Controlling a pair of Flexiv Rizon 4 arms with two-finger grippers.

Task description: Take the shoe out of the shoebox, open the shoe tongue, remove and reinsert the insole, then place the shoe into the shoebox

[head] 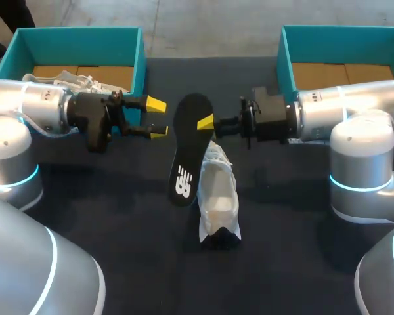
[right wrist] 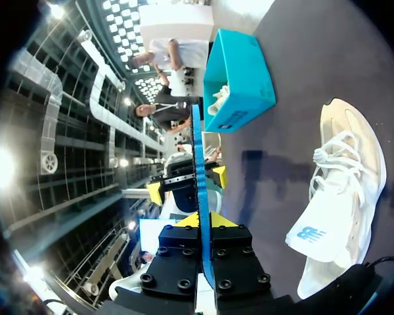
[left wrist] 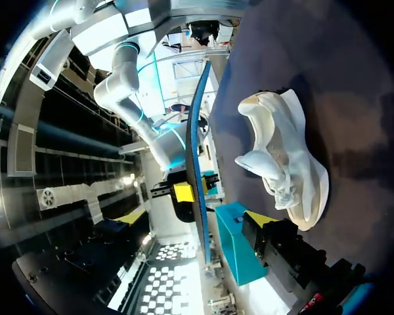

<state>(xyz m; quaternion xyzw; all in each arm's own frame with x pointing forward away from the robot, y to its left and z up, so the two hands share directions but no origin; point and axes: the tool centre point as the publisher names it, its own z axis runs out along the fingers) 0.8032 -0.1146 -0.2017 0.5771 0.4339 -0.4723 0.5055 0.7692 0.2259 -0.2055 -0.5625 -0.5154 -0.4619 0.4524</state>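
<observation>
The black insole point(head: 187, 147) is held roughly level above the table, with my right gripper point(head: 207, 123) shut on its edge. In the right wrist view the insole point(right wrist: 197, 157) runs edge-on out of that gripper point(right wrist: 201, 222). My left gripper point(head: 157, 118) stands open just left of the insole without touching it. In the left wrist view the insole's thin edge point(left wrist: 198, 164) is straight ahead of the left gripper point(left wrist: 197, 220). The white shoe point(head: 218, 193) lies on the table under the insole and also shows in the wrist views point(left wrist: 285, 157) point(right wrist: 345, 190).
A teal shoebox point(head: 139, 52) at the back left holds another white shoe point(head: 79, 82). A second teal shoebox point(head: 285, 56) stands at the back right, behind my right arm. Dark table surface point(head: 118, 216) lies in front of the shoe.
</observation>
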